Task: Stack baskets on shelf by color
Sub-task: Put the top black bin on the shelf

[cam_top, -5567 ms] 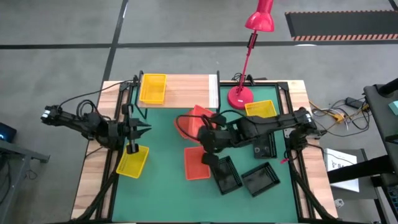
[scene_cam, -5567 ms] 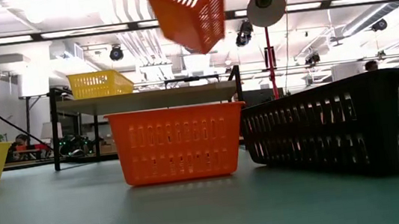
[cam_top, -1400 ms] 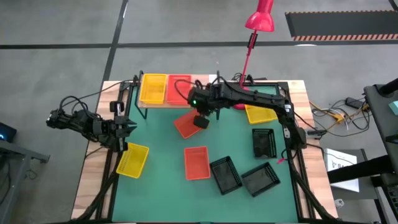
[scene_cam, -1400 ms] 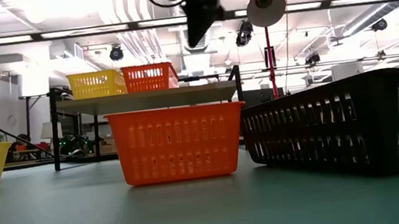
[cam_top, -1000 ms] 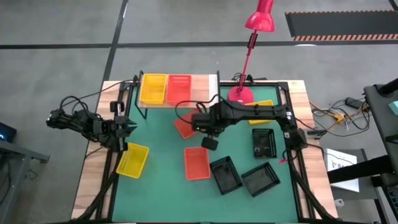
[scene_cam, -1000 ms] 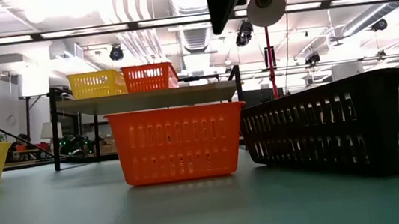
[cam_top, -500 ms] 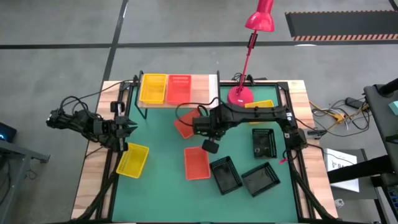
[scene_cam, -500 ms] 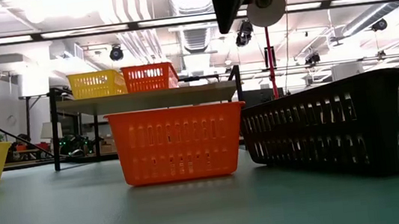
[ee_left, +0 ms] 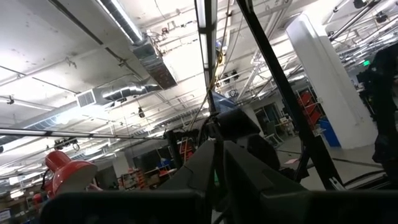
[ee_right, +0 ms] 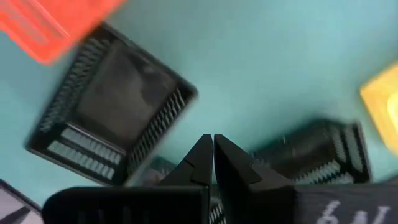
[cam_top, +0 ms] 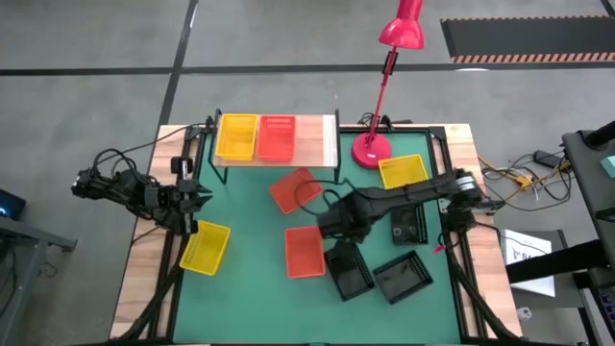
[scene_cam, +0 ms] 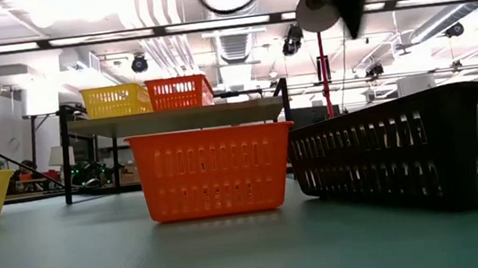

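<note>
The shelf [cam_top: 307, 139] at the table's far side carries a yellow basket [cam_top: 236, 137] and a red basket [cam_top: 276, 137] side by side. Two red baskets [cam_top: 291, 190] [cam_top: 305, 252], two yellow baskets [cam_top: 205, 248] [cam_top: 403, 171] and three black baskets [cam_top: 348, 269] [cam_top: 402, 276] [cam_top: 408, 221] rest on the green table. My right gripper [cam_top: 337, 233] hangs shut and empty, pointing down, above the table beside the black basket [ee_right: 118, 112]. My left gripper [cam_top: 199, 199] waits shut at the left edge, tipped upward.
A red desk lamp [cam_top: 372, 149] stands at the far right beside the shelf. In the low view a red basket [scene_cam: 213, 171] and a black basket [scene_cam: 421, 149] fill the foreground. Bare green table [cam_top: 250, 211] lies between the left yellow basket and the red ones.
My right gripper, shut and empty, has moved from the red baskets toward the table's right and near edges and sunk, rolling about its own axis. It now hangs over the black baskets. A red basket has been set on the shelf; no other basket has moved.
</note>
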You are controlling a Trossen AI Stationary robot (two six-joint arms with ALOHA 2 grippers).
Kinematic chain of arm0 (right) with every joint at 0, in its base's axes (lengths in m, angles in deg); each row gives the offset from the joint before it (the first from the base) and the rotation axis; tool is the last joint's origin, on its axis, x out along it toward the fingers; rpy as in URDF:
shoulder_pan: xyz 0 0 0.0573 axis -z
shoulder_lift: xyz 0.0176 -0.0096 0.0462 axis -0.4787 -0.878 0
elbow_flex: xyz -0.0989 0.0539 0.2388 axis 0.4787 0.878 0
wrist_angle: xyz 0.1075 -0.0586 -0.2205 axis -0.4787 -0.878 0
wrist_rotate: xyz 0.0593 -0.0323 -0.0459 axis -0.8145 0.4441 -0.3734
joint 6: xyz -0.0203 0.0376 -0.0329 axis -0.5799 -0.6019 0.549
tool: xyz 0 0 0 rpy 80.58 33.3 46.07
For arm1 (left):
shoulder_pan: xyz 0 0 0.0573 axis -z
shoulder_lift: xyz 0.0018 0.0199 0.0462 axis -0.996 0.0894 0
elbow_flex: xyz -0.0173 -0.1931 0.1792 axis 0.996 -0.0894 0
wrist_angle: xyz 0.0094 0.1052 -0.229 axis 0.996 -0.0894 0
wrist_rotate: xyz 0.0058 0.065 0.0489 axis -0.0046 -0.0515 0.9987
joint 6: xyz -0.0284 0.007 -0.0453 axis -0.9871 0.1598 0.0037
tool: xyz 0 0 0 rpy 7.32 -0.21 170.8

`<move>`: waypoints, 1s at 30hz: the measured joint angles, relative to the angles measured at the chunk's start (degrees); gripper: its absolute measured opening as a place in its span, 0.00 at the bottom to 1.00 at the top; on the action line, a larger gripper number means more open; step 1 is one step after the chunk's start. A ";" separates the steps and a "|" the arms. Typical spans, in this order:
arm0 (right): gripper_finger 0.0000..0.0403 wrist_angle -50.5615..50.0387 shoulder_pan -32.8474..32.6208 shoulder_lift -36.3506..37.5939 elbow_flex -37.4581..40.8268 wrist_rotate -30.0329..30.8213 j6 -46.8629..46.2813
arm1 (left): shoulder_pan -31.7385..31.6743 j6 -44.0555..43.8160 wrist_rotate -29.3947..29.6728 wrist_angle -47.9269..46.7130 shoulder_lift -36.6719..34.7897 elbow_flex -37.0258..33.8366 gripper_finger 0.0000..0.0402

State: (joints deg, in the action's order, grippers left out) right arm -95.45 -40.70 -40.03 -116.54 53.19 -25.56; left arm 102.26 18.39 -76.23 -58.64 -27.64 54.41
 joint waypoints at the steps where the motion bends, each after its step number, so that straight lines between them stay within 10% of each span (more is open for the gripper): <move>1: 0.02 0.15 -0.48 1.78 2.76 0.07 -1.33 | 0.00 -0.01 0.02 0.06 0.01 0.00 0.04; 30: 0.35 26.59 -5.28 28.11 50.01 -5.89 8.34 | -0.01 0.10 0.02 0.65 -0.20 -0.04 0.04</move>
State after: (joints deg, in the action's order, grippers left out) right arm -68.86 -45.99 -11.93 -66.53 47.31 -17.21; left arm 102.25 18.49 -76.21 -57.99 -27.85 54.37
